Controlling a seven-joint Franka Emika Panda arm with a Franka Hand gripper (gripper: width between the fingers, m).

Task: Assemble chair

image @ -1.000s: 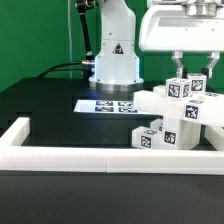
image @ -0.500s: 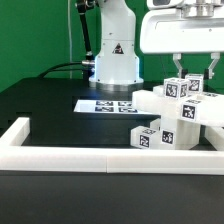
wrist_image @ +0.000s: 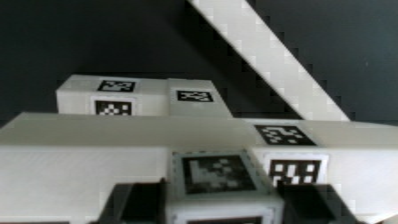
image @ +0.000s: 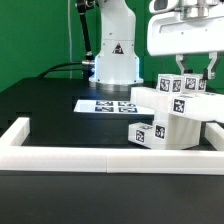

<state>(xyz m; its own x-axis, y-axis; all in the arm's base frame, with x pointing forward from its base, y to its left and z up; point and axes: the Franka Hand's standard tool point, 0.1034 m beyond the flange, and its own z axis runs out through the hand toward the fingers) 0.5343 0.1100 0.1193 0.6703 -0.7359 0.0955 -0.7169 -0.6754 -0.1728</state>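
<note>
Border rail (image: 100, 157): you see a long low white rail running across the front of the black table (image: 50, 110), with a short arm turning back at the exterior view's left.
Marker board (image: 108, 104): flat on the table in front of the robot base (image: 115, 60), just beside the chair parts on their left side in the exterior view.
Chair (image: 178, 115): you have the chunky white assembly at the exterior view's right, behind the rail; a flat panel lies tilted, tagged square bars stand up from it, and one tagged block sits low at the front by the rail.
Top bar (wrist_image: 222, 178): in the wrist view you look straight down on a tagged square bar end, with the broad panel and two more tagged blocks beyond it.
Gripper (image: 192, 72): it hangs directly over the chair's upright bars, fingers pointing down to either side of the top tagged bar.
Jaws: you can see dark finger pads flanking the bar end in the wrist view, and they press on it.
</note>
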